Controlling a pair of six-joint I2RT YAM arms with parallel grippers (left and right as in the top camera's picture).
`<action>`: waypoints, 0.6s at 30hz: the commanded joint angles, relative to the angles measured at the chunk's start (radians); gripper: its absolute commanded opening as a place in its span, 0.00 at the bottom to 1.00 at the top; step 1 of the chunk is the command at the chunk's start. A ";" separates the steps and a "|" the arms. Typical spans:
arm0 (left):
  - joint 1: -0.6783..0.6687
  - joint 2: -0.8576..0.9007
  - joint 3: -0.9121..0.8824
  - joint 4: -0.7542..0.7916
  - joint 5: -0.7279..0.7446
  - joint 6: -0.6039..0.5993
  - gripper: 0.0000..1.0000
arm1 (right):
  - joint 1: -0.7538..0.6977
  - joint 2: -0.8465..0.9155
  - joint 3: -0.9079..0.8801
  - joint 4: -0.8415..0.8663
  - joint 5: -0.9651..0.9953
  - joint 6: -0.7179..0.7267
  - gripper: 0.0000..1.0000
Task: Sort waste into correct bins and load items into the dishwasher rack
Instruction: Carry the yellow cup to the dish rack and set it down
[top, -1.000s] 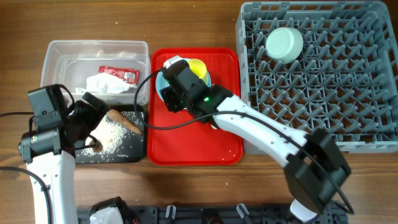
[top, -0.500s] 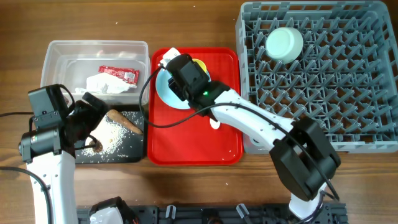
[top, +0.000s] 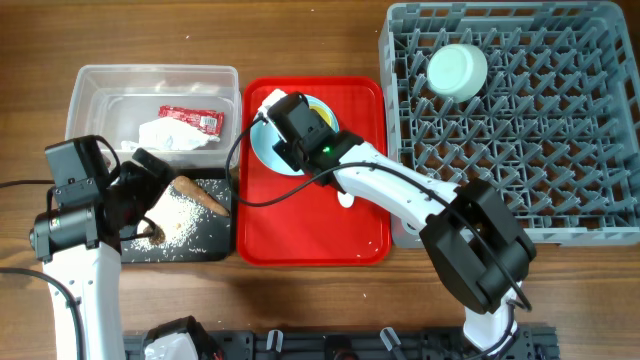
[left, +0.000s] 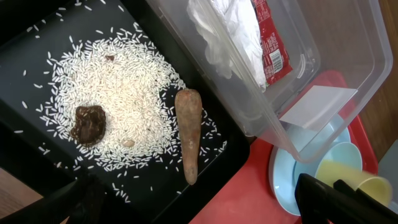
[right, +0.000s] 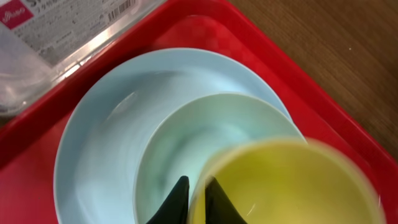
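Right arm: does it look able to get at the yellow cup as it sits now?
Probably yes. The yellow cup stands open-topped in the blue bowl with nothing over it, and the right claw is at its rim, one finger either side of the wall.

Stacked: yellow cup (right: 286, 186) in blue bowl (right: 205, 130) on plate (right: 106, 124); green bowl (top: 457, 70) inverted in rack (top: 560, 150); packet (top: 190, 119), paper (top: 165, 135) in tub (top: 90, 80).

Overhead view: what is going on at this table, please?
The right end effector appears to pinch the rim of the yellow cup, which sits in the light blue bowl on the plate, on the red tray. The left end effector hangs open above the black tray of rice. One pale green bowl is already in the dishwasher rack.
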 joint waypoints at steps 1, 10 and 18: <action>0.005 -0.003 0.001 0.000 0.005 0.001 1.00 | -0.032 -0.063 0.004 0.007 -0.060 0.041 0.04; 0.005 -0.003 0.001 0.000 0.005 0.001 1.00 | -0.286 -0.431 0.004 -0.272 -0.517 0.143 0.04; 0.005 -0.003 0.001 0.000 0.005 0.001 1.00 | -0.719 -0.446 -0.126 -0.525 -1.147 -0.043 0.04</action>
